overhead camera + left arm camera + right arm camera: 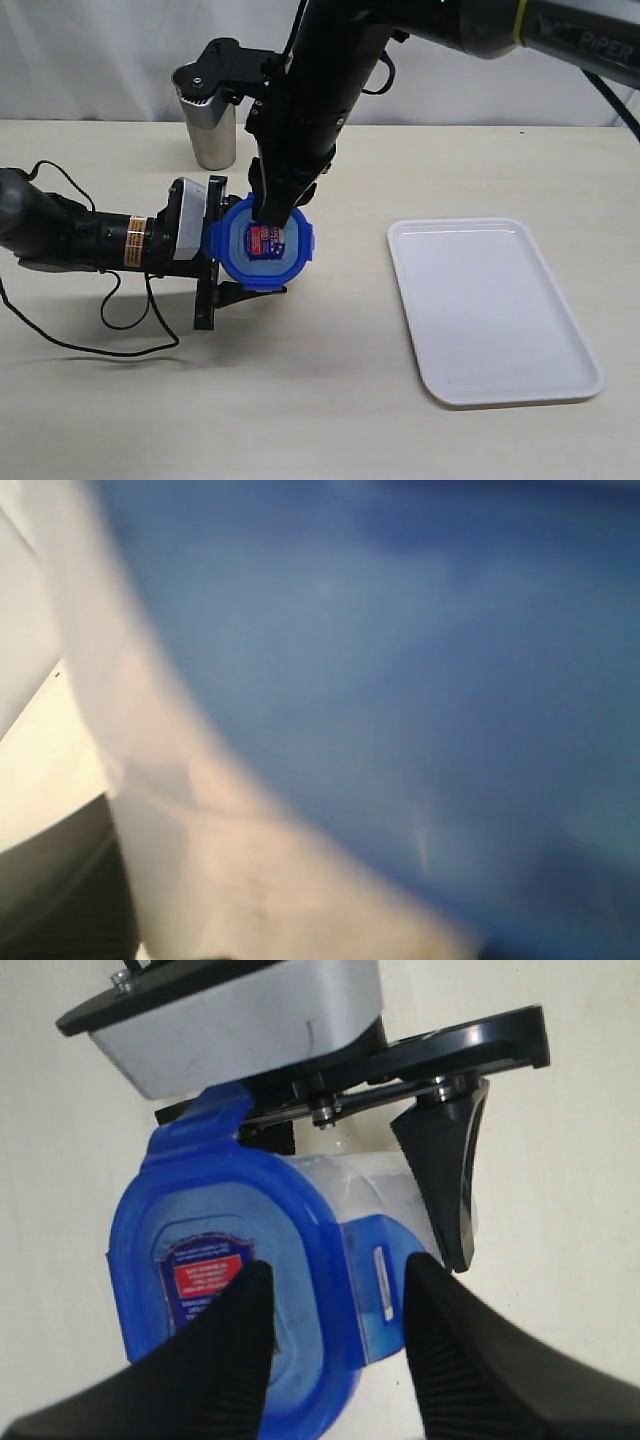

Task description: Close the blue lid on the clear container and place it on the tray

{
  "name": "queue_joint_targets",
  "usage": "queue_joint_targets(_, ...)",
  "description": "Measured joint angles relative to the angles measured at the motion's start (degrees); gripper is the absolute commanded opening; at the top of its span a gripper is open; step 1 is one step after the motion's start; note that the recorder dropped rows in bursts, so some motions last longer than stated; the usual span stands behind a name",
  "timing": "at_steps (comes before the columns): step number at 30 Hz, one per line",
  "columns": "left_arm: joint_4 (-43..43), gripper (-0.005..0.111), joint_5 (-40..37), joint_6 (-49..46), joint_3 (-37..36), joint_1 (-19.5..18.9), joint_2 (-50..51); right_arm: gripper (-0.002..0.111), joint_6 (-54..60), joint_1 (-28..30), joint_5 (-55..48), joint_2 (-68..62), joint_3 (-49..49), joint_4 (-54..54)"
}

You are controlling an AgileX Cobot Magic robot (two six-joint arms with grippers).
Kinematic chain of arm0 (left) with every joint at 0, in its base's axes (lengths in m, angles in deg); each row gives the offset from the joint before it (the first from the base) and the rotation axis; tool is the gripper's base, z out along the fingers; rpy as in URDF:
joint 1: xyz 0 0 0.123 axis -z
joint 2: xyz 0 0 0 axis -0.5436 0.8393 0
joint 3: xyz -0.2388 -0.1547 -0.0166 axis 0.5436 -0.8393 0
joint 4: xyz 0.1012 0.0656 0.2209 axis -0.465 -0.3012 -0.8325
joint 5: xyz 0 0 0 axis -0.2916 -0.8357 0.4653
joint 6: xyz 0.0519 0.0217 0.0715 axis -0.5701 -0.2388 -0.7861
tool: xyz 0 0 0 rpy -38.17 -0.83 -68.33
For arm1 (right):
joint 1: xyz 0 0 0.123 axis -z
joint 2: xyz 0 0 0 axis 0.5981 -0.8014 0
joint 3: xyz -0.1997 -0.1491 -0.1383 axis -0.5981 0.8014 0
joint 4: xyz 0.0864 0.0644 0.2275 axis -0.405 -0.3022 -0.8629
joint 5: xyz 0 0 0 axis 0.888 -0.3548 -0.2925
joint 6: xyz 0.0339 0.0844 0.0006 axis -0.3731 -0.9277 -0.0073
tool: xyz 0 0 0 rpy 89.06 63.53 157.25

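Right end effector (pixel 338 1268), half spread, straddles one edge of the blue lid (pixel 205 1215) on the clear container (pixel 372 1186).

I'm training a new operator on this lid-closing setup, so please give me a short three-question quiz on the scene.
1. True or false: the clear container sits on the tray.
2. What stands at the back of the table? A. grey steel cup B. glass bottle C. red bowl
3. Fill in: the ___ tool reaches onto the blue lid from above.
Key: 1 false, it is beside the tray, not on it. 2 A. 3 right: the right tool.
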Motion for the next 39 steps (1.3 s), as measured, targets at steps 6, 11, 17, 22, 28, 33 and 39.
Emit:
queue_joint_targets(6,0.0,0.0,-0.1,0.5,0.0,0.0,-0.1,0.03,-0.3,0.5,0.1,-0.6,-0.2,-1.7)
queue_joint_targets(11,-0.4,0.0,-0.3,0.7,0.0,-0.1,-0.2,0.03,-0.8,0.6,0.0,-1.4,-0.5,-3.9)
queue_joint_targets(17,-1.1,0.0,-0.8,-0.1,0.0,-0.3,-0.2,0.03,-0.7,0.6,-0.4,-1.7,1.3,-5.6)
queue_joint_targets(22,-1.1,0.0,-0.8,0.1,0.0,-0.3,-0.2,0.03,-0.2,0.8,-0.2,-1.2,1.8,-5.9)
queue_joint_targets(28,0.1,0.0,-0.9,2.6,0.0,-0.2,-0.2,0.03,-2.6,0.8,-0.2,0.6,0.4,-2.4)
queue_joint_targets(33,3.1,0.0,-1.3,9.7,0.0,0.0,-0.2,0.03,-8.6,0.7,2.9,2.0,-1.2,2.3)
queue_joint_targets(39,4.1,0.0,-0.9,16.4,0.0,0.0,-0.2,0.041,-16.5,1.3,9.1,3.3,-1.3,7.7)
